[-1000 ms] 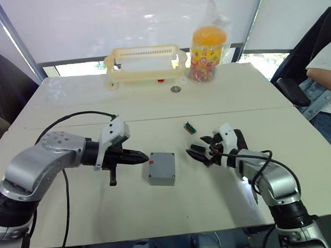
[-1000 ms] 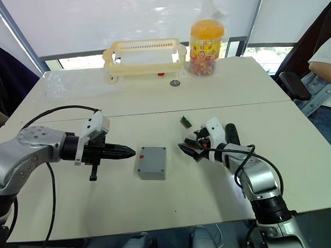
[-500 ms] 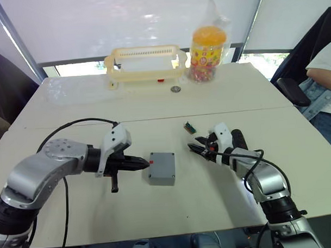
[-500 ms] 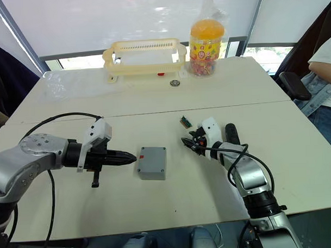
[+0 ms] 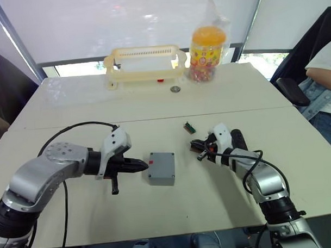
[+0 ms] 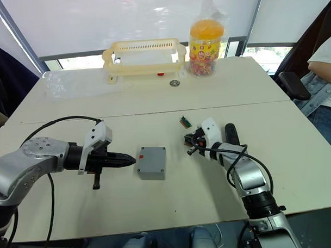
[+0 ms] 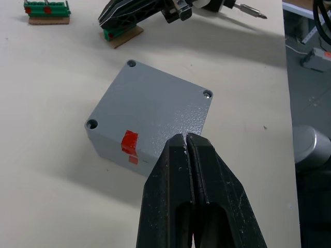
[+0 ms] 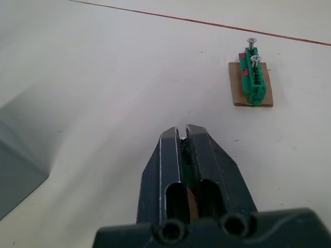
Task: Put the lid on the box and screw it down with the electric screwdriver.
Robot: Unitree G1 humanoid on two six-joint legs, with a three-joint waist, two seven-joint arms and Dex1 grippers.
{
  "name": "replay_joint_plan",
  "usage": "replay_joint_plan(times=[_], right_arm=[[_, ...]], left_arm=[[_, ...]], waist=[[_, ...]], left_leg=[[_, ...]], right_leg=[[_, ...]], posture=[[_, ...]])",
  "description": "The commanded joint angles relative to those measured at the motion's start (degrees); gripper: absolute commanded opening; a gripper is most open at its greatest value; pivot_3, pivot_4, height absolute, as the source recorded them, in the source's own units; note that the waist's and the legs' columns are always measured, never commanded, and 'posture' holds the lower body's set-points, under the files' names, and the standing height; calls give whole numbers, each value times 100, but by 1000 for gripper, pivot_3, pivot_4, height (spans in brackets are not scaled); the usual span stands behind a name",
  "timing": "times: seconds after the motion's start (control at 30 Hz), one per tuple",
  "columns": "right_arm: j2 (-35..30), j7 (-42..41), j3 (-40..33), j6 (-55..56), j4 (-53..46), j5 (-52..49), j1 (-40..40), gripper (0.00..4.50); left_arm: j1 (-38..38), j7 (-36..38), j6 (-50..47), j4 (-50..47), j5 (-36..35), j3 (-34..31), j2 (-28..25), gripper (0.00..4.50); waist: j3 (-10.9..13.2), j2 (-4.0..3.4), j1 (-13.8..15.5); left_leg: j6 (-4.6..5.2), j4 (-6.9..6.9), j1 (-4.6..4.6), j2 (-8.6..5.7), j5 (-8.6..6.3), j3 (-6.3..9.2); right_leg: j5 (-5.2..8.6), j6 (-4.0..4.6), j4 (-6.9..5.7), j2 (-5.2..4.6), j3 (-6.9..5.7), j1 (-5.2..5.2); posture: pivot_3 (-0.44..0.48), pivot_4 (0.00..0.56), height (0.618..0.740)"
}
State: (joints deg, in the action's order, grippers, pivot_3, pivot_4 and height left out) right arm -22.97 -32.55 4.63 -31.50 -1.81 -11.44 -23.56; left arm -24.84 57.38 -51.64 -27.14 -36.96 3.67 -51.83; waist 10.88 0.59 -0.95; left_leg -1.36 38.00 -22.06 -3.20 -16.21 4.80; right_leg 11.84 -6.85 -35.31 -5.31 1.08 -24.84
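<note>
a pale table (image 5: 219, 106) by bright windows. the box (image 5: 161, 167), lid (image 7: 155, 106) already seated on top, sits mid-table. the left gripper (image 5: 138, 166), fingers pressed together and empty, points at its left side, likely to brace it. right of the box, the right gripper (image 6: 190, 144) pinches a small green screw holder (image 8: 187, 161); the electric screwdriver (image 6: 232, 136) lies on the table beneath that forearm.

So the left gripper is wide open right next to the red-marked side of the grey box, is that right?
Not quite. The left gripper is shut, its two black fingers pressed together, as the left wrist view shows. It does sit right next to the red-marked side of the grey box.
</note>
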Motion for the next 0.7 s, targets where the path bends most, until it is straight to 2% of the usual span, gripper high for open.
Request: replay_joint_plan(times=[0.03, 0.7], right_arm=[[23, -26, -9, 68, -108, -11, -18, 54], [-30, 119, -340, -472, -906, -277, -109, 54]], left_arm=[[-58, 21, 96, -73, 4, -91, -51, 0], [-44, 39, 291, 67, 166, 71, 86, 0]], waist=[[0, 0, -1], [0, 0, 0]], left_leg=[[0, 0, 0, 0, 0, 0], [0, 0, 0, 0, 0, 1]], right_leg=[[0, 0, 0, 0, 0, 0], [0, 0, 0, 0, 0, 0]], posture=[[0, 150, 740], [0, 150, 740]])
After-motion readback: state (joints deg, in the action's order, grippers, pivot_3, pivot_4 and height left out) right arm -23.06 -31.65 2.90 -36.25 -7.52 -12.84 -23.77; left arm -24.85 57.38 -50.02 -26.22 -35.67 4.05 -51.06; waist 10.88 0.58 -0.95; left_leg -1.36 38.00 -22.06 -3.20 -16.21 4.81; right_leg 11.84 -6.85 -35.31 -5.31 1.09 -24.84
